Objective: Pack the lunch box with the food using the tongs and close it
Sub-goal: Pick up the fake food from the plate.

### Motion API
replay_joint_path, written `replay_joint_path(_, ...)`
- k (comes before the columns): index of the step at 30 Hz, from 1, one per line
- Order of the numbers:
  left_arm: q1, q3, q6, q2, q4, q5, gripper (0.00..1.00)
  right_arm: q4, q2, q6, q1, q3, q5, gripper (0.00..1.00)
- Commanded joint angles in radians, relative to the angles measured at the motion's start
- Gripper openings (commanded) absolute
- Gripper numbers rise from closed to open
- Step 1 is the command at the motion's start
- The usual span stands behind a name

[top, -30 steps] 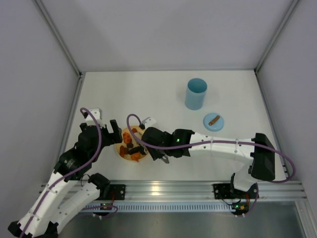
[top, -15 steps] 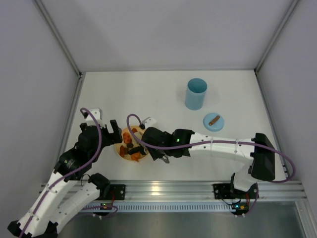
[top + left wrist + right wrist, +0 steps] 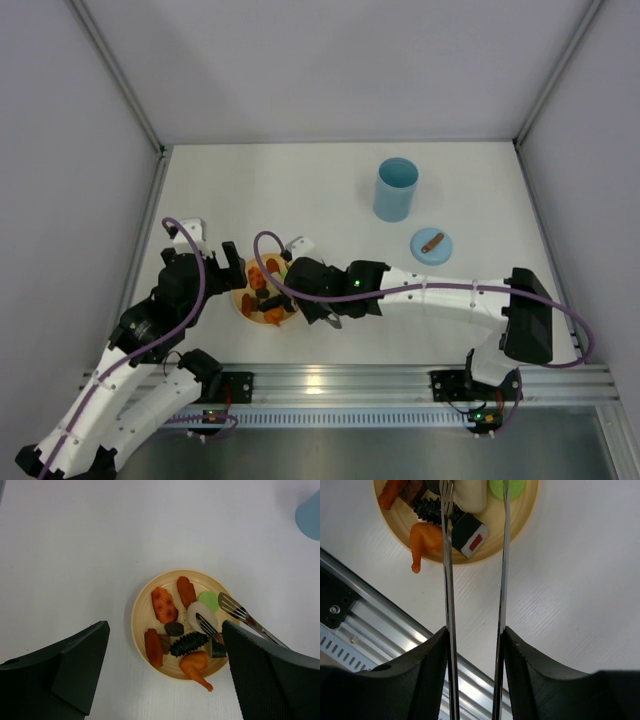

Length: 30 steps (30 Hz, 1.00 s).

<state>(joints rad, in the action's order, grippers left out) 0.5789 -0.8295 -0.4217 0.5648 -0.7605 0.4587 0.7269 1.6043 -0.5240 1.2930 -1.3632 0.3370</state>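
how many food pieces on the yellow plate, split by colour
On the flat yellow-orange round plate:
orange toy food pieces: 4
dark brown pieces: 2
black pieces, one spiky, one roll with a white and red end: 2
green round piece: 1
white oval piece: 1
total: 10

Silver tongs (image 3: pixel 449 580), yellow-orange plate (image 3: pixel 138 625), light blue lunch box (image 3: pixel 395 190)

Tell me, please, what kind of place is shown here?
Most likely a robot test bench in a laboratory, not a real kitchen: a white table closed in by plain grey walls, two robot arms bolted to an aluminium rail, and toy food on a plate.
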Motion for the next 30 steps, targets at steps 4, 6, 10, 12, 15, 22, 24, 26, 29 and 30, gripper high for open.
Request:
replay_joint_path(4, 0.006, 0.000, -0.012, -0.011, 0.033, 0.012, 0.99, 0.019, 0.016, 0.012, 0.015, -0.059, 0.017, 0.45)
replay_joint_path(6, 0.006, 0.000, -0.014, -0.011, 0.033, 0.012, 0.99, 0.019, 0.019, 0.012, 0.015, -0.060, 0.014, 0.45)
replay_joint_path(10, 0.006, 0.000, -0.012, -0.011, 0.033, 0.014, 0.99, 0.012, 0.022, 0.015, 0.015, -0.060, 0.002, 0.45)
replay_joint_path(12, 0.006, 0.000, -0.012, -0.013, 0.035, 0.014, 0.99, 0.009, 0.025, 0.016, 0.015, -0.060, -0.001, 0.45)
replay_joint_path(15, 0.006, 0.000, -0.012, -0.011, 0.035, 0.014, 0.99, 0.005, 0.032, 0.016, 0.017, -0.059, -0.016, 0.43)
replay_joint_path(22, 0.006, 0.000, -0.014, -0.014, 0.032, 0.017, 0.99, -0.011, 0.039, 0.022, 0.015, -0.056, -0.049, 0.38)
replay_joint_path(24, 0.007, 0.000, -0.015, -0.014, 0.033, 0.017, 0.99, -0.009, 0.040, 0.024, 0.015, -0.056, -0.052, 0.34)
replay_joint_path(26, 0.009, -0.002, -0.015, -0.016, 0.035, 0.018, 0.99, -0.007, 0.039, 0.025, 0.015, -0.057, -0.050, 0.30)
replay_joint_path(29, 0.007, 0.000, -0.017, -0.014, 0.033, 0.020, 0.99, -0.004, 0.031, 0.028, 0.015, -0.063, -0.049, 0.27)
replay_joint_path(30, 0.007, 0.000, -0.015, -0.014, 0.030, 0.020, 0.99, -0.001, 0.028, 0.028, 0.015, -0.071, -0.044, 0.24)
